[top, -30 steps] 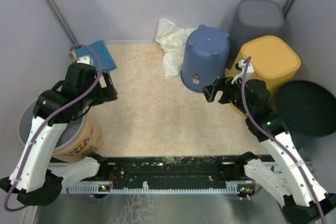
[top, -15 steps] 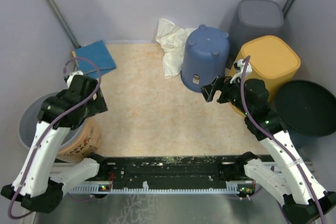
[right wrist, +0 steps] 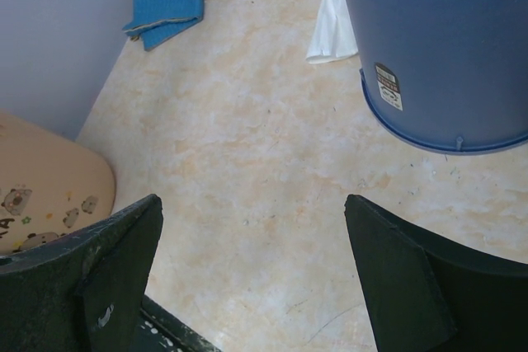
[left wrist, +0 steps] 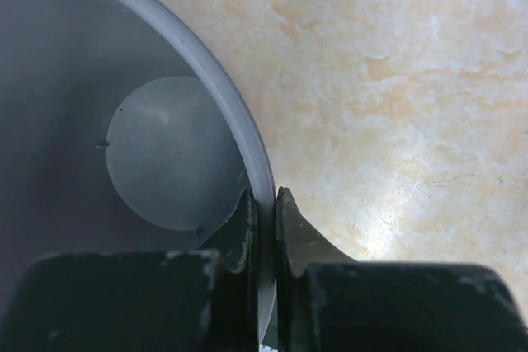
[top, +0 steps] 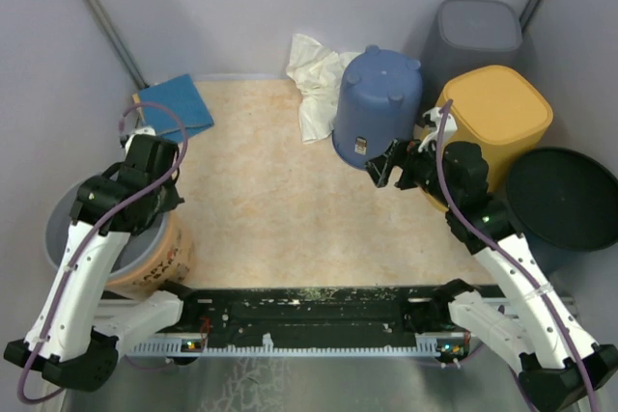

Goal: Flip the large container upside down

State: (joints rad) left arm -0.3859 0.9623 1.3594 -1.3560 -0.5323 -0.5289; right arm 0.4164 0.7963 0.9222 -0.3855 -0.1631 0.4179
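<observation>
The large grey container (top: 50, 236) stands at the table's left edge and is beige on the outside. It looks like light, stiff, slippery plastic, best held by its thin rim (left wrist: 216, 88). The left gripper (left wrist: 264, 208) pinches that rim, while the right gripper (right wrist: 256, 237) gapes wide and empty.

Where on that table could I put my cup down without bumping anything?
The middle of the table is bare, from the blue cloth across to the blue bucket. The right side is crowded: blue bucket, yellow bin, grey bin and black tub huddle together. At the left edge, the left pincer grips the grey bucket's rim.
</observation>
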